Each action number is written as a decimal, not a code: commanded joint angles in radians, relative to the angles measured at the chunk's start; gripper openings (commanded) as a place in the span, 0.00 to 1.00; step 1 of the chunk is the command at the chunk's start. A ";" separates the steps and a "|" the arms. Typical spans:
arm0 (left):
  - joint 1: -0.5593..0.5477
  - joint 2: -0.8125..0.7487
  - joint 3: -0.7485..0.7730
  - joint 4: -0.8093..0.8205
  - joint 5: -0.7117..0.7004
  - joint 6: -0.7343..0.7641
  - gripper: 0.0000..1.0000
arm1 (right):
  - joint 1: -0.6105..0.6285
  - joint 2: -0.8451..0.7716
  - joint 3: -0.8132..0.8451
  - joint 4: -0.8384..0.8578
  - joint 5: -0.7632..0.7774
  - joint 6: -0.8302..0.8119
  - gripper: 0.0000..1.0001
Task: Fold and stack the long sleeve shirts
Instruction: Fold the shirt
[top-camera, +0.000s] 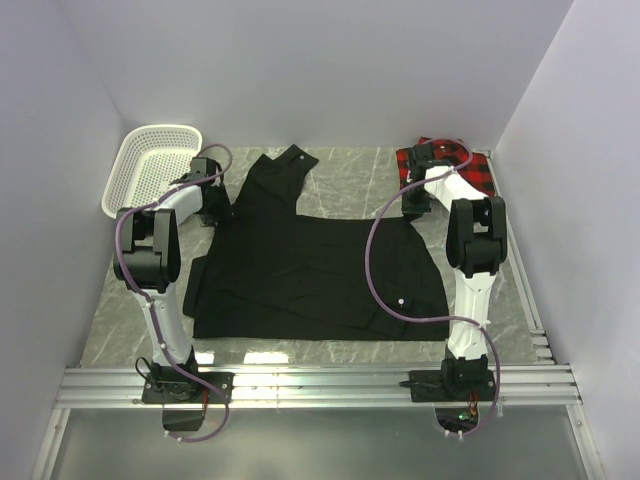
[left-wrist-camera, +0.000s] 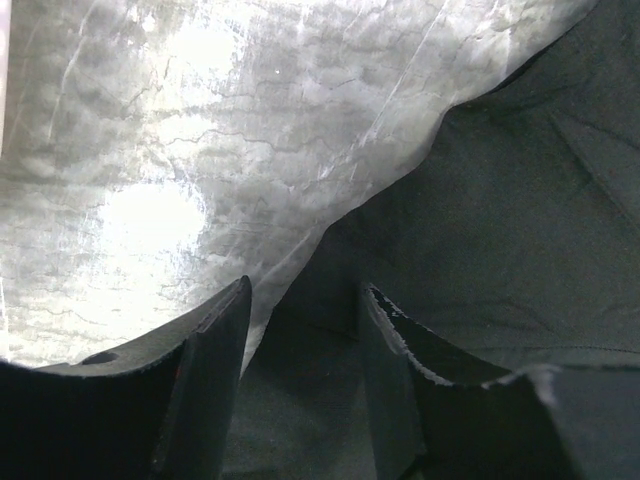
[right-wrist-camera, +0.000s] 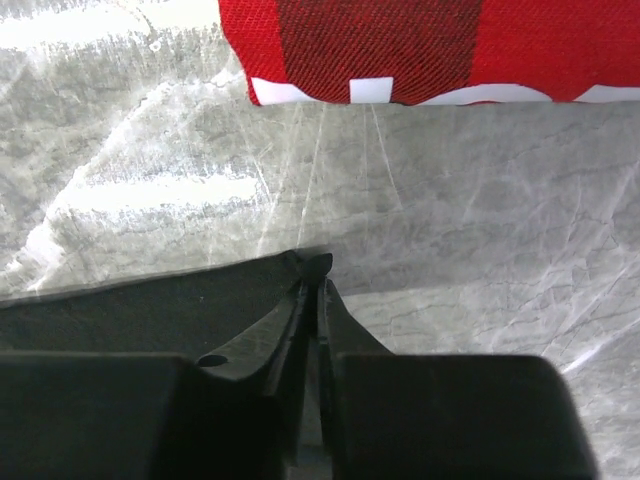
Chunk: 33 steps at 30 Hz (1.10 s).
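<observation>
The black long sleeve shirt (top-camera: 310, 260) lies spread flat across the middle of the table, with one part reaching toward the back. The red-and-black plaid shirt (top-camera: 470, 170) sits folded at the back right and also shows as the plaid shirt (right-wrist-camera: 400, 50) in the right wrist view. My left gripper (left-wrist-camera: 305, 300) is open at the black shirt's left edge (left-wrist-camera: 500, 200), its fingers either side of the cloth edge. My right gripper (right-wrist-camera: 315, 270) is shut, pinching the black shirt's upper right edge (right-wrist-camera: 150, 310) against the table. From above, the left gripper (top-camera: 210, 192) and right gripper (top-camera: 413, 203) sit at the shirt's opposite sides.
A white mesh basket (top-camera: 150, 165) stands at the back left, just beyond the left arm. White walls close in the table on three sides. A metal rail (top-camera: 320, 385) runs along the near edge by the arm bases.
</observation>
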 joint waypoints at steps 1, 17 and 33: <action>-0.002 -0.039 0.028 -0.031 -0.006 0.026 0.51 | 0.007 0.005 0.015 -0.016 0.019 -0.011 0.08; -0.002 -0.027 0.015 0.009 0.056 0.066 0.03 | 0.007 -0.032 -0.026 0.024 0.024 -0.005 0.00; -0.002 -0.228 -0.097 0.121 -0.047 0.075 0.00 | 0.008 -0.283 -0.199 0.166 0.077 0.098 0.00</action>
